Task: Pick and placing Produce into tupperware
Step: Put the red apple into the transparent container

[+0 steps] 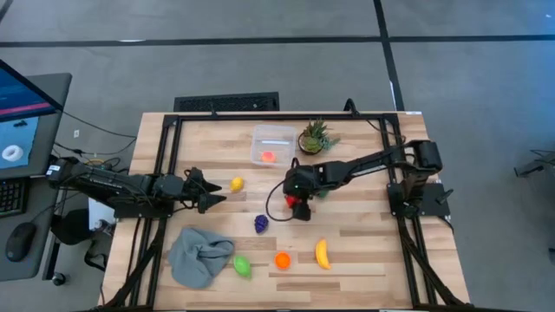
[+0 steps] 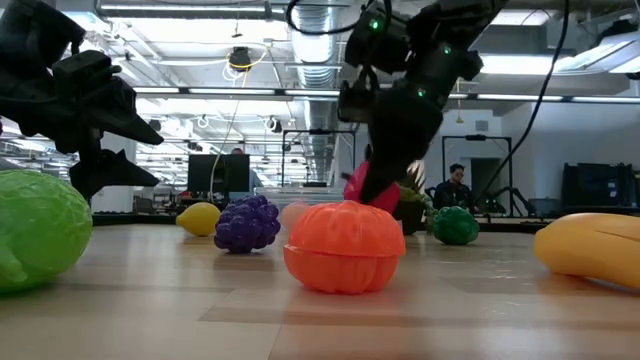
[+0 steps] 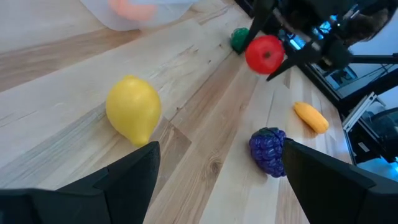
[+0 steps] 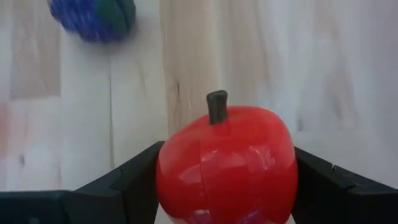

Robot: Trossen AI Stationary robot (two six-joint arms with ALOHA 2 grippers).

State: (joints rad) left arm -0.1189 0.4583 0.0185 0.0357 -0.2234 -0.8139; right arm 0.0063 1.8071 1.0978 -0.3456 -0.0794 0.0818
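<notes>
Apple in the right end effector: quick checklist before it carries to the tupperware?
1. Grip: right end effector fingers flank the apple on both sides, ok.
2. Lift: apple appears off the wood in the left wrist view, ok.
3. Tupperware open, one orange item inside, room left, ok.
4. Plant stands close beside the tupperware, collision risk, not ok.
5. Left end effector open, parked by the lemon, off the path, ok.
6. Grip firmness: cannot tell.

left gripper (image 1: pixel 211 192) jaws apart, right gripper (image 1: pixel 299 204) clamped
</notes>
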